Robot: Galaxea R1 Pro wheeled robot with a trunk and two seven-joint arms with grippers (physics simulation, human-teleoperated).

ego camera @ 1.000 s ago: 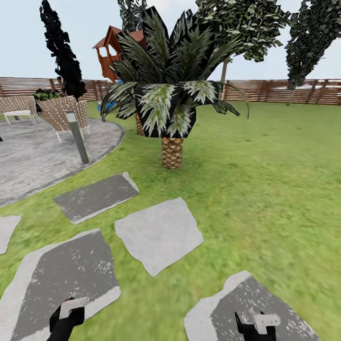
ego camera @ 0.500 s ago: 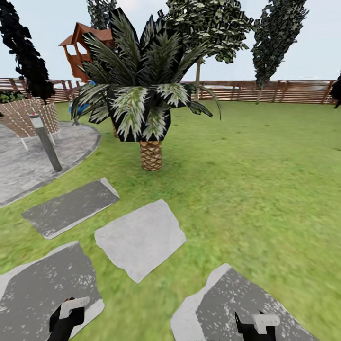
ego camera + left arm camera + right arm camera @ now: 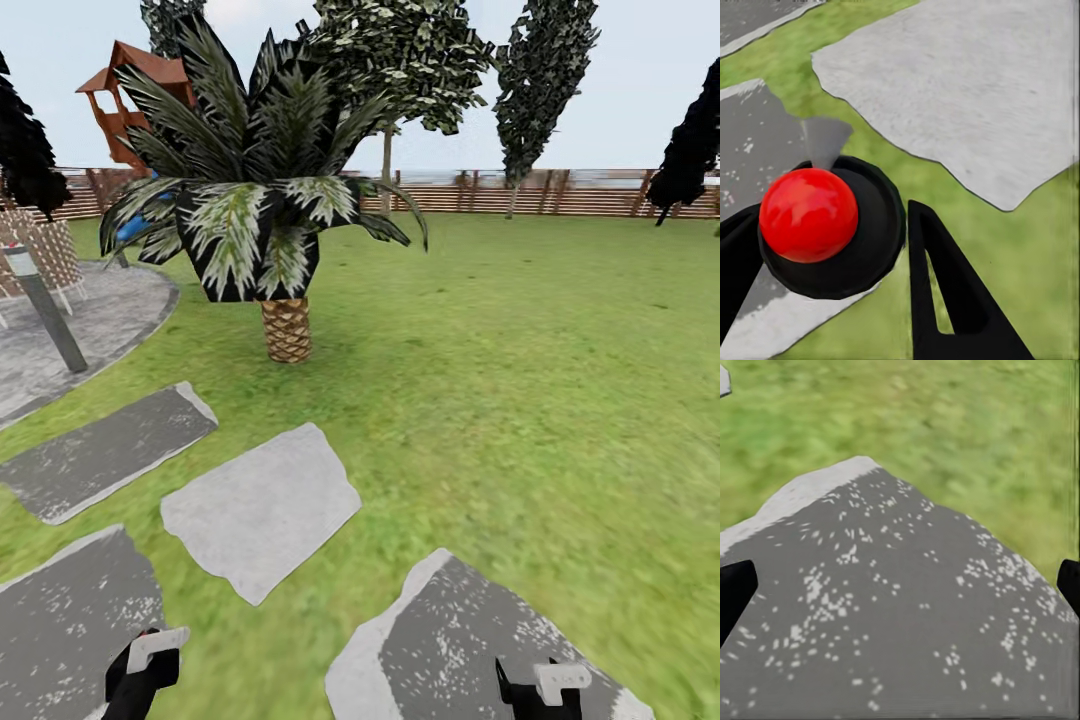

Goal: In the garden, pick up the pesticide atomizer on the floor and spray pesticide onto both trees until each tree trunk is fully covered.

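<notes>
Head view: left gripper (image 3: 140,668) pinching red-knobbed atomizer (image 3: 810,214); right gripper (image 3: 900,585) spread, empty; lawn (image 3: 520,380) at 1 o'clock; spraying pending.

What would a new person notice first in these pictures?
A short palm with striped fronds stands on the lawn, left of centre. Grey stepping stones lie on the grass before it. In the left wrist view, a glossy red ball sits in a black cup between the left pincer's fingers.

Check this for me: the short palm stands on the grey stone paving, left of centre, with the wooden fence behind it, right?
Not quite. The head view shows the short palm rooted in the grass, not on the stone paving beside it. It is left of centre, with the wooden fence behind.
</notes>
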